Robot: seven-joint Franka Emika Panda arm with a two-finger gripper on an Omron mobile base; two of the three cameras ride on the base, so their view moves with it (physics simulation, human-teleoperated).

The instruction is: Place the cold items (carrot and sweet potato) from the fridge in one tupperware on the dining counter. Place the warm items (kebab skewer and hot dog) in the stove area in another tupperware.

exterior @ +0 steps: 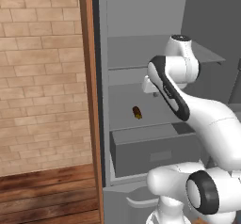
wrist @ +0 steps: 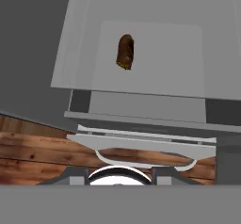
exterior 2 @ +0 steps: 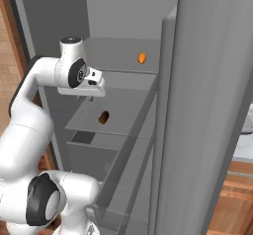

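1. Left base view: the fridge (exterior: 141,171) stands open and the arm (exterior: 207,119) reaches into it. The sweet potato (exterior: 136,112), a small brown lump, lies on the middle shelf (exterior: 127,100) at about 8 o'clock from the wrist, well apart from it. The hand is hidden behind the forearm here, so the fingers cannot be judged. The drawer (exterior: 150,150) below is shut. The brick wall (exterior: 42,77) and wooden trim (exterior: 89,86) close off the left side.

2. Right base view: the gripper (exterior 2: 90,98) hangs under the wrist above the same shelf, with the sweet potato (exterior 2: 104,117) at about 5 o'clock from it, near but not touched. The carrot (exterior 2: 142,58) sits on the upper shelf (exterior 2: 123,56), at about 3 o'clock from the wrist. The fingertips are too small to tell apart or together. The open fridge door (exterior 2: 212,105) crowds the right side, and the upper shelf's edge leaves little headroom.

3. Hand view: the sweet potato (wrist: 125,52) lies at 12 o'clock, alone on the shelf; the finger spacing cannot be told.

4. Judgement: the task looks barely begun. Both cold items are still in the fridge, nothing is held, and the warm items remain to be done.
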